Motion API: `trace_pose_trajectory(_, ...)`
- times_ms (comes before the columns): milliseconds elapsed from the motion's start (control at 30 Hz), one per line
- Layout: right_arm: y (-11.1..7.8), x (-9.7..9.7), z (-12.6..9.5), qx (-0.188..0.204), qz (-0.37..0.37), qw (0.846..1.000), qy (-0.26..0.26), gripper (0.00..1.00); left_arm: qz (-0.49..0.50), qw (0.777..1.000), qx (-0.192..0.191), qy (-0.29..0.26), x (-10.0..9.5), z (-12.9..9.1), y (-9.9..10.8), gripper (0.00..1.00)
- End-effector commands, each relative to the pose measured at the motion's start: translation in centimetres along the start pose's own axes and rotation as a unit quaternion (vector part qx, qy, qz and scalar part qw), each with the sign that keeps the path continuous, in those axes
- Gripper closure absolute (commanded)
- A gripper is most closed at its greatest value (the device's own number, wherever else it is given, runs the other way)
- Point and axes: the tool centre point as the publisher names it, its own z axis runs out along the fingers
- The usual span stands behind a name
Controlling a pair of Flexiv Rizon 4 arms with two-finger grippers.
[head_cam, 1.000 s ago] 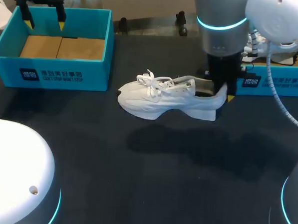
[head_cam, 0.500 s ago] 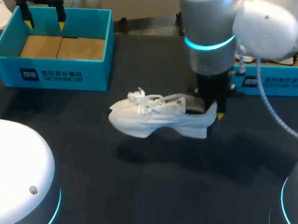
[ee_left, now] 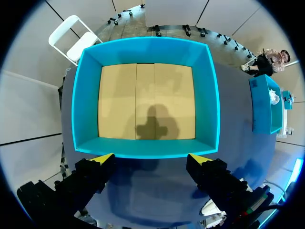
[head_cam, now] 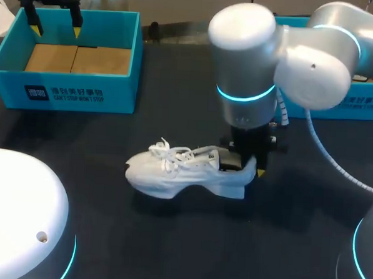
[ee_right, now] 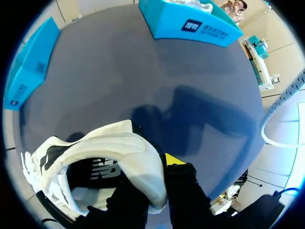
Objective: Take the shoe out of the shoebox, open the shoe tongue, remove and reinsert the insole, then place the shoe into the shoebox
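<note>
One white shoe (head_cam: 178,173) is being held sideways near the middle of the dark table (head_cam: 168,251), its toe pointing toward my left side, well apart from both boxes. The right gripper (head_cam: 249,169) is pinching its heel collar, one finger inside and one outside. The left gripper (ee_left: 151,160) is hovering spread wide over the rim of the teal shoebox (head_cam: 76,90), holding nothing. Another teal box (head_cam: 338,104) is sitting at the table's right.
</note>
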Motion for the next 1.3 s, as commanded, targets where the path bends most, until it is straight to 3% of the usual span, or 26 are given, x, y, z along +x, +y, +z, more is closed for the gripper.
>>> trace_pose_trajectory(33, -0.8, 2.6, 0.7, -0.010, 0.040, 0.999, -0.027, 1.00, 0.000, 1.000, 0.000, 0.000, 0.0, 0.0, 0.0, 0.00)
trace_pose_trajectory(900, -1.8, 3.1, 5.2, -0.001, 0.090, 0.994, -0.070, 1.00, 0.000, 1.000, 0.000, 0.000, 0.0, 0.0, 0.0, 0.00)
trace_pose_trajectory(1300, -2.3, 2.7, 5.6, 0.002, 0.153, 0.986, -0.058, 1.00, 0.000, 1.000, 0.000, 0.000, 0.0, 0.0, 0.0, 0.00)
